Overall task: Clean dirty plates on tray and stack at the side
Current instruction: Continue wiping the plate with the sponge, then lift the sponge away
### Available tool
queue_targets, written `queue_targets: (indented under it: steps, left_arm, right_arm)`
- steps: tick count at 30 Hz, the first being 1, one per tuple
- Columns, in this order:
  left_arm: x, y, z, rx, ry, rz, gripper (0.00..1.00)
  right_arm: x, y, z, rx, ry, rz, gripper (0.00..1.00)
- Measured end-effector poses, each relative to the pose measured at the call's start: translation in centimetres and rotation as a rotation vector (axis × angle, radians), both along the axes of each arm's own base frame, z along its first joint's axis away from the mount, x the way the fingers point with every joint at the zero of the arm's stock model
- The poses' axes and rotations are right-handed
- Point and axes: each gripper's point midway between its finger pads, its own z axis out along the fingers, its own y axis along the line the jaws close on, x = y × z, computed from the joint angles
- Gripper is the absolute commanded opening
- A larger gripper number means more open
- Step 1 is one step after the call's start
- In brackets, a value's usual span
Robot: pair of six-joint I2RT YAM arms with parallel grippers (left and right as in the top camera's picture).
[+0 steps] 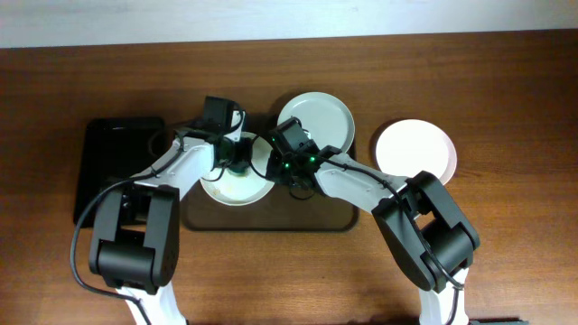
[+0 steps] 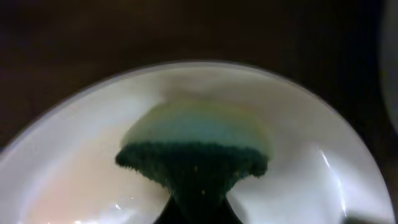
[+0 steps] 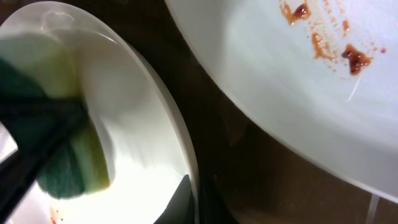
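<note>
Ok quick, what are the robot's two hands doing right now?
Left gripper: closed, holding the green sponge on the plate.
Right gripper: closed on that plate's rim.

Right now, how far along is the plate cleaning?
Done: one clean-looking plate sits beside the tray. In hand: the left gripper scrubs a tray plate with the sponge while the right gripper pinches its rim. Left: the smeared plate, then stacking.

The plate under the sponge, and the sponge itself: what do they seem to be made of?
The plate looks like glazed ceramic or melamine: white, smooth, with sharp glossy highlights. The sponge seems soft yellow-green foam backed by a dark green, matte, fibrous scouring layer.
</note>
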Motion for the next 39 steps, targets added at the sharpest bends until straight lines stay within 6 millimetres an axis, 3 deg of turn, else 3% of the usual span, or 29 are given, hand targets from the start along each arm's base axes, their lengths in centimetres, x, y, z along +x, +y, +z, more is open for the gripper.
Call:
queue_targets:
  steps: [4, 9, 11, 15, 20, 25, 28, 34, 39]
  left_arm:
    - [0.5, 2.0, -0.1, 0.107, -0.022, 0.183, 0.00]
    - [-1.7, 7.0, 0.1, 0.348, 0.020, 0.375, 0.00]
    - [-2.7, 7.7, 0.1, 0.393, 0.057, 0.371, 0.00]
    - [-4.0, 7.4, 0.0, 0.396, 0.126, 0.260, 0.00]
    - [-4.5, 4.2, -0.2, 0.211, 0.180, 0.021, 0.00]
    - [-3.9, 1.0, 0.0, 0.043, 0.151, -0.105, 0.00]
    - [-2.6, 0.4, 0.0, 0.006, 0.101, -0.074, 0.00]
    - [0.7, 2.7, 0.0, 0.110, -0.023, 0.162, 0.00]
    - [1.3, 5.8, 0.2, 0.254, -0.075, 0.314, 0.00]
  right_arm:
    - [0.0, 0.0, 0.0, 0.000, -0.001, -0.001, 0.04]
    - [0.0, 0.0, 0.0, 0.000, 0.000, -0.001, 0.04]
    - [0.0, 0.1, 0.1, 0.004, -0.001, 0.001, 0.04]
    - [-0.1, 0.2, 0.0, 0.004, 0.001, 0.004, 0.04]
    - [-0.1, 0.2, 0.0, 0.004, 0.001, 0.004, 0.04]
    - [-0.1, 0.2, 0.0, 0.003, 0.002, 0.004, 0.04]
    - [-0.1, 0.2, 0.0, 0.004, 0.002, 0.004, 0.04]
    - [-0.1, 0.2, 0.0, 0.004, 0.001, 0.004, 0.04]
    - [-0.1, 0.2, 0.0, 0.004, 0.001, 0.004, 0.04]
